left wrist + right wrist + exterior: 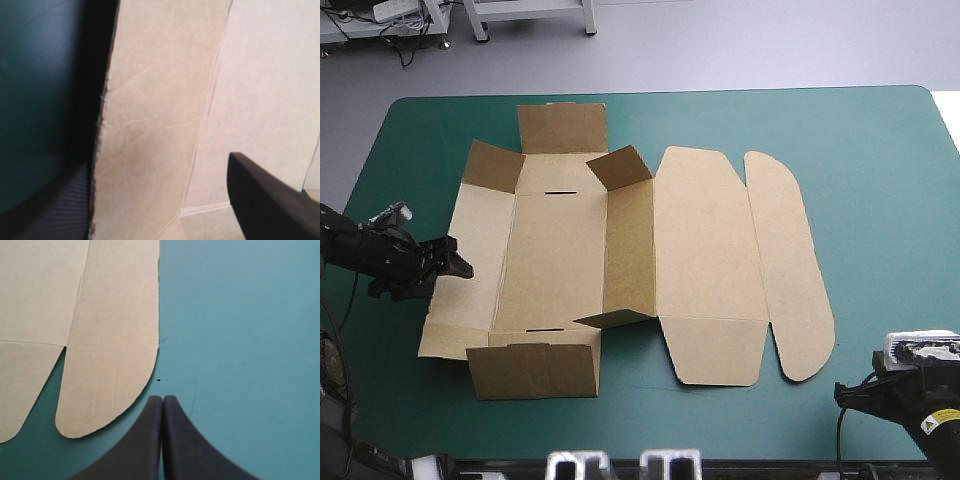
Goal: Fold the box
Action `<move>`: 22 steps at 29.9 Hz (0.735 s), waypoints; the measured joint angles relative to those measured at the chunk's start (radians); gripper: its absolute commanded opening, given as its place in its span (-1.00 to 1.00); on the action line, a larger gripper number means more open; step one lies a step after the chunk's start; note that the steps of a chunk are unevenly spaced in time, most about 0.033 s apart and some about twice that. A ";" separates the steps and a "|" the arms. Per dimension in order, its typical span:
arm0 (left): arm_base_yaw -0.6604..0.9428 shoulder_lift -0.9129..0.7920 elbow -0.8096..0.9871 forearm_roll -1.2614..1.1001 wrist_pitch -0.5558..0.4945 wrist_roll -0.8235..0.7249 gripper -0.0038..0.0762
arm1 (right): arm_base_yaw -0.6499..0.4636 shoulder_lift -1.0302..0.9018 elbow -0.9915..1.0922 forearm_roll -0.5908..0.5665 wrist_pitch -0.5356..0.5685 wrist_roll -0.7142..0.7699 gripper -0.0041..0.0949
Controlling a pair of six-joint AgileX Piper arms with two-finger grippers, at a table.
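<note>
Teal-green cover [880, 150]: left jaws spread around box [560, 250] edge; right jaws pressed together.

table [880, 150]: teal-green | box [705, 260]: brown, opened out, some flaps seemingly raised

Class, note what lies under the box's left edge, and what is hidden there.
Under the box edge: teal-green cover in shadow, and one finger of the open left gripper; the other finger is above the board. How far the lower finger reaches under is covered.

Box [560, 250] on table [880, 150] (left hand [458, 260] at its left edge)
</note>
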 measured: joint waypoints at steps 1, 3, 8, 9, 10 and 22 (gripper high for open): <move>0.000 0.000 0.011 -0.001 -0.002 0.004 0.42 | 0.000 0.000 0.000 0.000 -0.001 0.000 -0.95; 0.000 0.000 0.027 -0.006 -0.002 0.018 0.42 | 0.000 0.000 0.000 0.000 -0.001 0.000 -0.95; -0.002 0.000 0.043 -0.025 -0.005 0.032 0.42 | 0.000 0.000 0.000 0.000 -0.001 0.000 -0.95; -0.009 0.000 0.044 -0.025 -0.006 0.033 0.39 | 0.000 0.000 0.000 0.000 -0.001 0.000 -0.95; -0.017 0.000 0.044 -0.026 -0.006 0.033 0.35 | 0.000 0.000 0.000 0.000 -0.001 0.000 -0.95; -0.153 0.000 0.045 -0.029 -0.066 0.034 -0.84 | 0.000 0.000 0.001 0.001 -0.002 0.000 -0.95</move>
